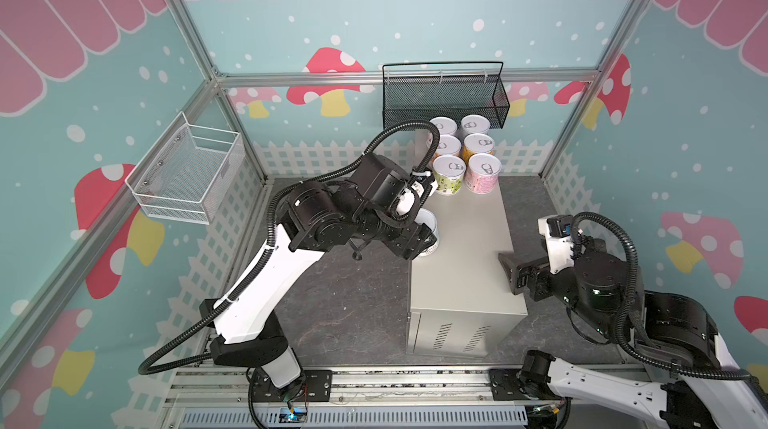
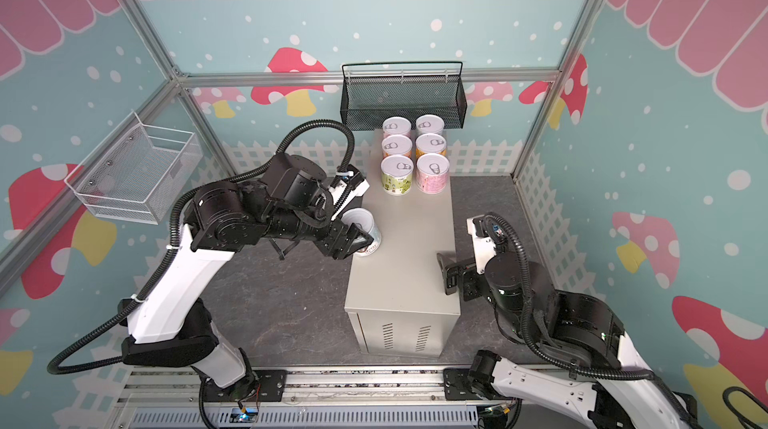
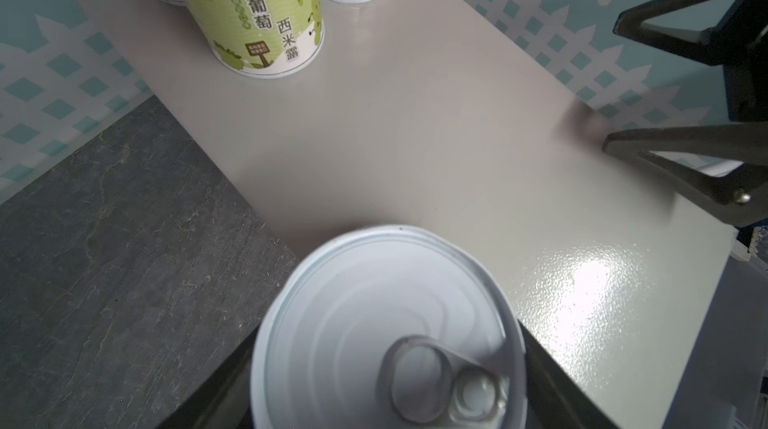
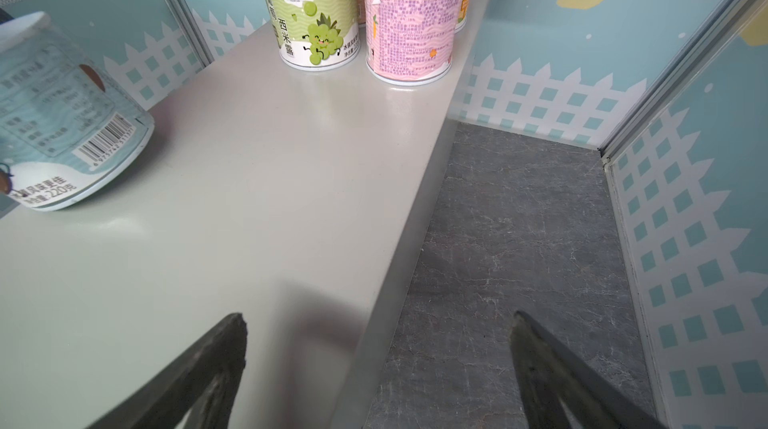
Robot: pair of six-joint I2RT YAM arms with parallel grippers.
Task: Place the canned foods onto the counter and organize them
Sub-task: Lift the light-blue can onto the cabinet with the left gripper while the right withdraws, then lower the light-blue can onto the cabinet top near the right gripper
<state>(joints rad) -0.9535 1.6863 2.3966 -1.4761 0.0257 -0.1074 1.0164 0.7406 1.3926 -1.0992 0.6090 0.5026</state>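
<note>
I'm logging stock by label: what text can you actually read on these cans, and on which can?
"葡萄 西米露": on the green can; its small brand mark is unclear.
"220克": low on the white-blue can; its barcode digits and fine print are too blurred.
Pink can: purple print and a barcode, too small to read.
Cans behind them: no label text can be read.

The counter (image 3: 415,123) has a beige painted-metal top with a faintly dimpled gloss. The white-blue can (image 3: 386,323) shows a satiny ribbed metal lid, the green can (image 3: 257,19) a smooth paper label; the tabletop (image 3: 104,260) looks matt, veined stone.
</note>
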